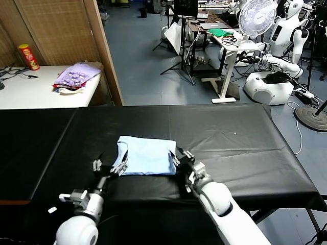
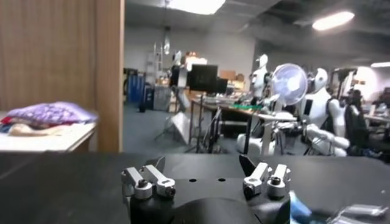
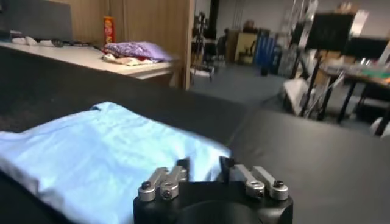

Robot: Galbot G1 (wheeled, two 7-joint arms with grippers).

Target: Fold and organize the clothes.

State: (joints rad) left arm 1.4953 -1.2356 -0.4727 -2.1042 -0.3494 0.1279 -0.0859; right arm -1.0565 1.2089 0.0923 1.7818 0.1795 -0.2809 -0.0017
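Btwn L claw [image 1: 109, 167] & R claw [image 1: 178, 156]: folded T-shirt [image 1: 145, 155].

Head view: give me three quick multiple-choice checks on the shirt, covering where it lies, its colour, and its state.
1. Where is the T-shirt?
A. on the black table, near the front edge
B. on the white side table
C. on the floor

2. Its colour?
A. purple
B. light blue
C. green

3. Its state?
A. spread out full length
B. folded into a compact rectangle
C. hanging off the edge

Key: 1 A, it lies between the left pincer and right pincer; 2 B, pale blue fabric; 3 B, the outline is a neat rectangle.
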